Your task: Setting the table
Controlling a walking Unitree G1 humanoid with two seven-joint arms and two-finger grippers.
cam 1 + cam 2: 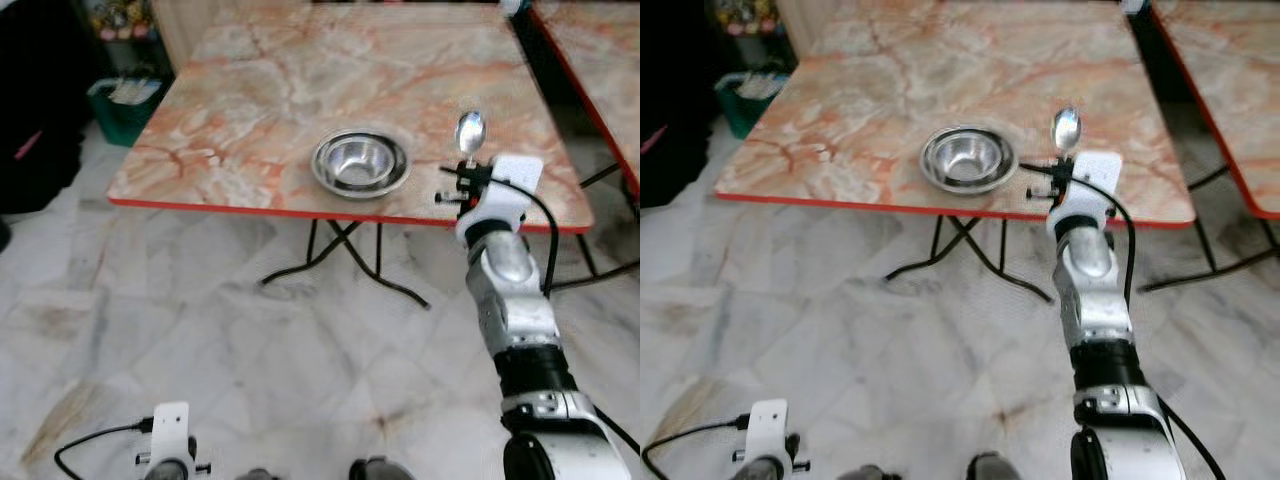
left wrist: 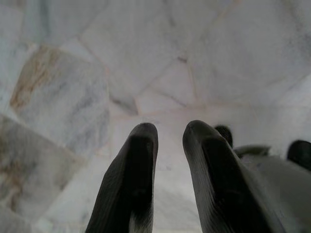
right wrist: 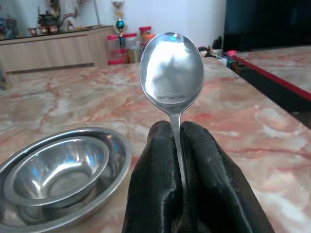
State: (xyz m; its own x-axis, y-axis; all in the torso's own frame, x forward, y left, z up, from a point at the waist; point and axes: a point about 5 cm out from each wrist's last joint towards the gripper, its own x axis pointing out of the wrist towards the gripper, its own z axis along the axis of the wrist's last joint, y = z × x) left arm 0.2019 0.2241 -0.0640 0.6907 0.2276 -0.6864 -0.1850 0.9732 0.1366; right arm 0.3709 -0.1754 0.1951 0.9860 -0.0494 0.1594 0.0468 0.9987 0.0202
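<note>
1. My right end effector (image 3: 181, 145) is clamped on the spoon (image 3: 172, 68), held upright over the worktop (image 1: 250, 90) edge, just beside the nested steel bowls (image 1: 360, 163)
2. Risk: the thin handle could slip or tip
3. Left end effector (image 2: 165, 141) hangs slightly apart over the marble floor (image 1: 200, 330)

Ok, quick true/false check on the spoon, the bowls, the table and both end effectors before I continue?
1. The right end effector grips a spoon by its handle. True.
2. The spoon lies inside the bowl. False: it is held up beside the bowl, over the table.
3. A smaller bowl sits nested in the larger one. True.
4. The left end effector holds a fork. False: it hangs low over the floor, holding nothing.
</note>
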